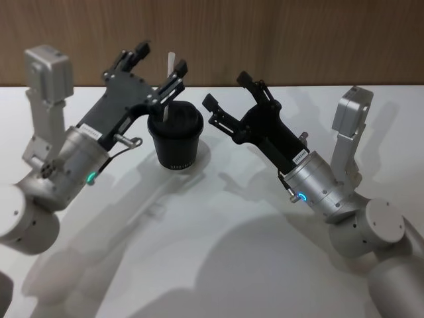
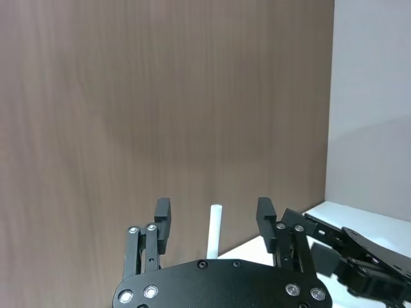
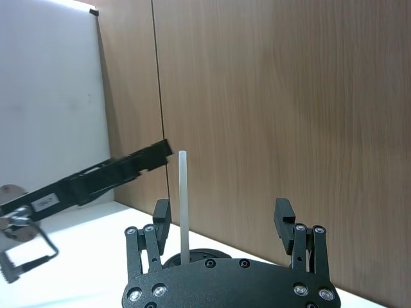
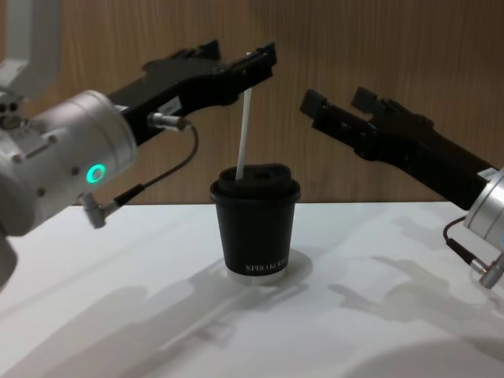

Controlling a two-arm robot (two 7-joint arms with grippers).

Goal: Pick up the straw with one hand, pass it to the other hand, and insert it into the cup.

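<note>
A: Where's your straw (image 4: pixel 243 130)?

B: Standing in the cup (image 4: pixel 254 228) lid, tip leaning toward 1 o'clock. Your left gripper (image 4: pixel 260 60) sits spread around its top, likely letting go.

A: And the right gripper (image 4: pixel 337 105)?

B: Spread and empty, at the cup's 3 o'clock; probably clearing room.

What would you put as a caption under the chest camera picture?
Thin white straw standing in the lidded black paper cup, left claw open around its top, right claw open nearby.
</note>
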